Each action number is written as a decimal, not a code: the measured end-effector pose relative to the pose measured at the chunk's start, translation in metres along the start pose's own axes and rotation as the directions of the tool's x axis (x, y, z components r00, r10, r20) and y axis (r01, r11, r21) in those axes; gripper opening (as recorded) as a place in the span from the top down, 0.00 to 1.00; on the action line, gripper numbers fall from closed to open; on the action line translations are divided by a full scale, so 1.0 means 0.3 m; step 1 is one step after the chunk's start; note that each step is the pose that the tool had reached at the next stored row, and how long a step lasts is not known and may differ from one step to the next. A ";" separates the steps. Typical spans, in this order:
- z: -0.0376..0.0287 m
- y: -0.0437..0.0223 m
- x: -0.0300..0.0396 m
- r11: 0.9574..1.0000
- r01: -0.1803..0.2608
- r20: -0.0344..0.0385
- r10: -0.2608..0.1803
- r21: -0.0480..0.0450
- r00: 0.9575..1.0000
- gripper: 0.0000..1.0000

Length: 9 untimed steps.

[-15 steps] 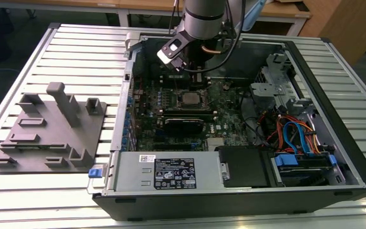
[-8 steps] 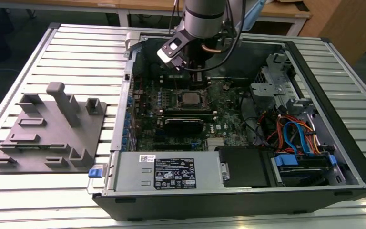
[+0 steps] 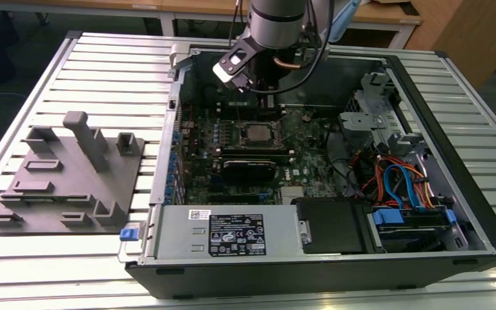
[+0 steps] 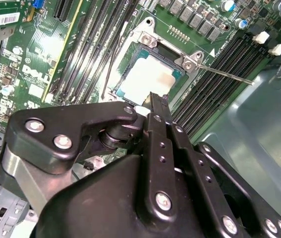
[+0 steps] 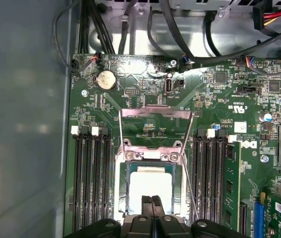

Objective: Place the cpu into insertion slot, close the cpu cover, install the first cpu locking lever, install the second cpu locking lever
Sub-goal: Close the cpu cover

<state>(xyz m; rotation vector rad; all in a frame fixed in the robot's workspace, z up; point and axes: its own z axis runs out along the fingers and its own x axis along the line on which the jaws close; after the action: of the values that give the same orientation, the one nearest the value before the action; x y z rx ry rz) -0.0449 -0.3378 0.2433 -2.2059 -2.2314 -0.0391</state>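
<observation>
Fingers: the two fingers (image 5: 146, 206) are pressing flat against each other with nothing between them, so the gripper (image 5: 151, 198) is carrying nothing.
Gripper position: it is hovering directly over the near edge of the cpu (image 5: 150, 186); I cannot tell whether the tips are touching the metal top.
Cpu location: the chip is lying flat inside the insertion slot (image 5: 121, 193), its bright top facing up and square to the socket border.
Cpu handling: it is looking light, stiff and smooth-topped, so it is likely slippery under pads. The underside and the socket contacts are probably fragile, which is arguing for gripping by the opposite edges and for no sideways dragging.
Cpu cover: the cpu cover (image 5: 155, 113) is standing swung open, hinged at the far side of the slot, with the board showing through its cut-out.
Cover handling: thin sheet metal, light and springy by my judgement. Its free top bar is offering the best place to push it down.
Locking lever: a thin wire locking lever (image 4: 224, 74) is sticking out unlatched over the memory slots (image 4: 229, 64). It is looking stiff but narrow, easy to slip off.
Surroundings: the motherboard (image 5: 219, 99) is lying inside the open computer case (image 3: 334, 274).
</observation>
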 end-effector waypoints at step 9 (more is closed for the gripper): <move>-0.010 0.000 0.000 1.000 0.000 0.001 0.000 0.000 1.000 0.90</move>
<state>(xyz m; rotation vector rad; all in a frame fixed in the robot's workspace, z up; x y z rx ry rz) -0.0449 -0.3378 0.2464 -2.2063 -2.2320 -0.0382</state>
